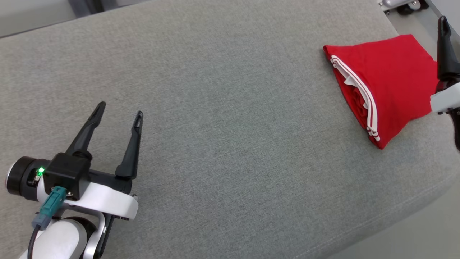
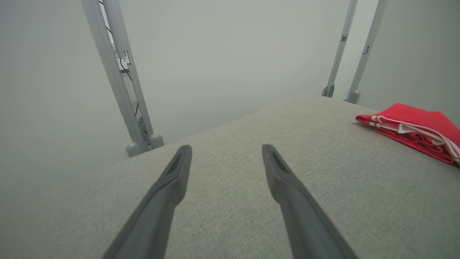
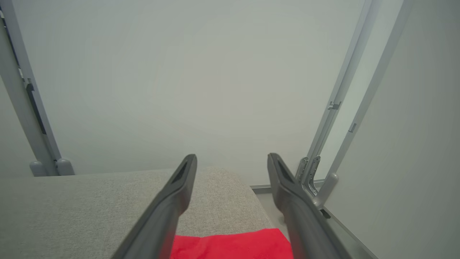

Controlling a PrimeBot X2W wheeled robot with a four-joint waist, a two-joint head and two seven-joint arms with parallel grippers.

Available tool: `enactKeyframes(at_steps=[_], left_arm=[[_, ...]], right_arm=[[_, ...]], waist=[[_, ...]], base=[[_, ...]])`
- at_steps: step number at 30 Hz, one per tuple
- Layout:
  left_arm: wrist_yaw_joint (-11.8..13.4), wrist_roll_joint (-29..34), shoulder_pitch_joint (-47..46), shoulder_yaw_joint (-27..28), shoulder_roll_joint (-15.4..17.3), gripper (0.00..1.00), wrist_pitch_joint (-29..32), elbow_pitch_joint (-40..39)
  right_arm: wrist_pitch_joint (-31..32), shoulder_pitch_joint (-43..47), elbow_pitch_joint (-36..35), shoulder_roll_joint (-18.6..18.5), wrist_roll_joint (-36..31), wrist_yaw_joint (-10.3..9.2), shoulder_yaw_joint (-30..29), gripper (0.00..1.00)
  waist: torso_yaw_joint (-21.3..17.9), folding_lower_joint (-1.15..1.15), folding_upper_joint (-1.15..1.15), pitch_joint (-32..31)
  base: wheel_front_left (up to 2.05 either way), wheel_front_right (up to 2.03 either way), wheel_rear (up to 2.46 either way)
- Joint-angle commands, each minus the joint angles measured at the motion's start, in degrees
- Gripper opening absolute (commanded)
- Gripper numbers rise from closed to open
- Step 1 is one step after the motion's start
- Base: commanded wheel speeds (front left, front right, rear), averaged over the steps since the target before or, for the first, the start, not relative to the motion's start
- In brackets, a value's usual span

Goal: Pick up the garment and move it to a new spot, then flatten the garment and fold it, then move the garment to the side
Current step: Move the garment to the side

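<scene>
The garment [image 1: 384, 82] is a red folded piece with white stripes along its open edge, lying at the far right of the grey padded table [image 1: 222, 108]. It appears low and flat in the left wrist view [image 2: 417, 126], and its red cloth [image 3: 233, 246] lies just under my right gripper [image 3: 231, 162], whose jaws stand open and apart from it. One dark finger [image 1: 445, 50] of that gripper rises at the right edge of the head view, beside the garment. My left gripper [image 1: 120, 109] is open over bare table at the lower left, nothing between its fingers [image 2: 179, 169].
The table's right edge and rounded corner [image 1: 431, 187] lie close beside the garment. Grey metal frame posts [image 2: 122, 82] stand beyond the table's far edge, with more posts [image 3: 337, 122] at the right.
</scene>
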Motion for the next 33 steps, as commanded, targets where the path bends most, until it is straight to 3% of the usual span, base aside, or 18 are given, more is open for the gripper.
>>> enactKeyframes(at_steps=[1, 10, 16, 26, 33], left_arm=[[0.3, -0.4, 0.2, 0.4, -0.2, 1.00, -0.5, 0.5], [0.9, -3.5, 1.7, 3.2, -2.6, 1.00, -6.0, 3.4], [1.3, -4.9, 3.1, 5.2, -3.7, 1.00, -8.9, 4.9], [1.9, -6.3, 9.3, 7.3, -5.5, 1.00, -11.2, 5.7], [0.3, -6.7, 14.0, 6.1, -6.2, 1.00, -11.5, 7.4]], right_arm=[[-0.1, 1.4, -1.3, 0.4, -0.8, -0.01, -0.5, 1.00], [-0.1, 14.3, -21.6, 5.9, -6.8, -0.01, -5.5, 1.00], [-0.1, 22.1, -30.2, 11.2, -10.2, -0.01, -6.1, 1.00], [2.7, 35.2, -35.4, 15.4, -16.0, -0.01, -8.4, 1.00], [6.0, 43.0, -37.6, 17.3, -16.7, -0.01, -10.2, 1.00]], waist=[[0.7, 0.00, 0.00, -0.9], [6.5, 0.00, 0.00, -5.3], [10.7, 0.00, 0.00, -7.4], [15.6, 0.00, 0.00, -12.5], [16.5, 0.00, 0.00, -17.7]], base=[[0.00, 0.00, 0.00], [0.00, 0.00, 0.00], [0.00, 0.00, 0.00], [0.00, 0.00, 0.00], [0.00, 0.00, 0.00]])
